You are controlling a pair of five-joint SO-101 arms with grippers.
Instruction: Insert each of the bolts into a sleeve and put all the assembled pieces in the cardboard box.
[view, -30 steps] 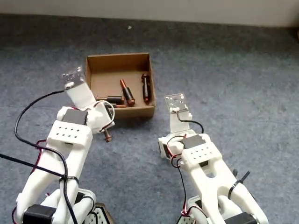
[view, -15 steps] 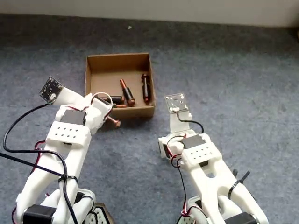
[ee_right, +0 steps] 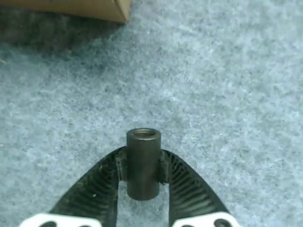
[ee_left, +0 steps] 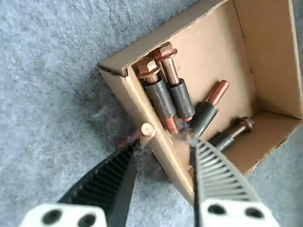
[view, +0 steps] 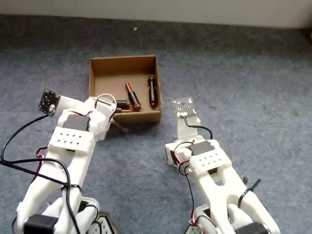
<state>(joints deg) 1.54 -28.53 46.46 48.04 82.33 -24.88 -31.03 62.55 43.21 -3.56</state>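
Observation:
My left gripper [ee_left: 163, 144] is letting go of a copper bolt [ee_left: 142, 134] just outside the near wall of the cardboard box [ee_left: 142, 101]. In the high view the bolt [view: 120, 127] sticks out sideways from that gripper [view: 114, 122], close to the box's front wall [view: 141, 117]. Several assembled bolt-and-sleeve pieces [ee_left: 163, 97] lie inside the box [view: 124, 63]. My right gripper [ee_right: 143, 163] is shut on a black sleeve [ee_right: 143, 165], held upright with its open end up, over the carpet. That gripper [view: 184, 114] sits to the right of the box's front corner.
Grey carpet [view: 243, 87] covers the whole floor, with free room right of the box and between the arms. A corner of the box [ee_right: 120, 12] lies beyond the sleeve. Black and red cables [view: 19, 161] trail off the left arm.
My left wrist has rolled, its camera swinging out to the left. The bolt has swung from hanging down to pointing sideways by the box's front wall. The right arm has not moved.

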